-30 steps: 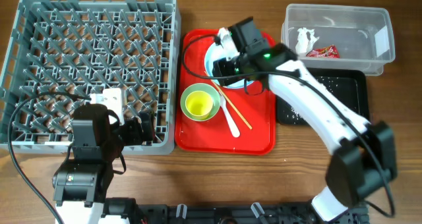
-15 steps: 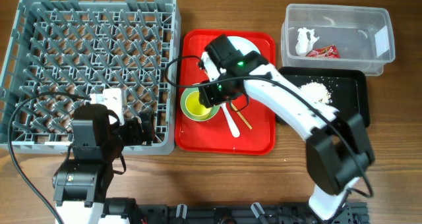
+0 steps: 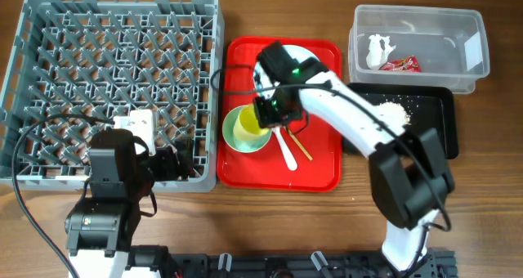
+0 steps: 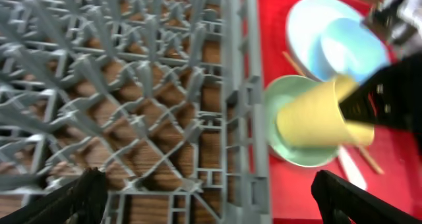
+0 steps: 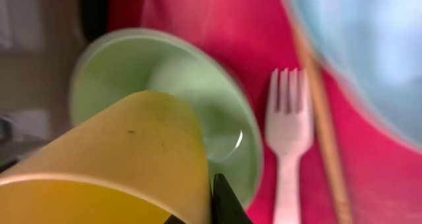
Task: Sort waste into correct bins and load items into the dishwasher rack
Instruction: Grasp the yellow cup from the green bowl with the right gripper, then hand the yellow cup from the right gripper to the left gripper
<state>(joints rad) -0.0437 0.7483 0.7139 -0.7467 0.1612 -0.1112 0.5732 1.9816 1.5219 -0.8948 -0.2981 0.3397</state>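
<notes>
The yellow cup (image 3: 248,127) sits tilted in the pale green bowl (image 3: 235,141) on the red serving tray. My right gripper (image 3: 266,114) is shut on the cup's rim (image 5: 125,158); one black fingertip (image 5: 222,204) presses against its side. The white fork (image 3: 288,151) and wooden stick (image 3: 301,147) lie right of the bowl. The white plate (image 3: 312,59) and the pale blue bowl (image 4: 349,49) are behind it. My left gripper (image 3: 167,162) is open and empty over the front right corner of the grey dishwasher rack (image 3: 122,33).
The clear tub (image 3: 425,20) at the back right holds the white tissue (image 3: 379,49) and the red wrapper (image 3: 400,64). The black tray (image 3: 433,106) in front of it holds beige crumbs (image 3: 391,113). The red serving tray (image 3: 319,172) lies beside the rack.
My right gripper moved from over the plate forward and left to the green bowl and took hold of the yellow cup, which now tilts. The left arm has not moved.
</notes>
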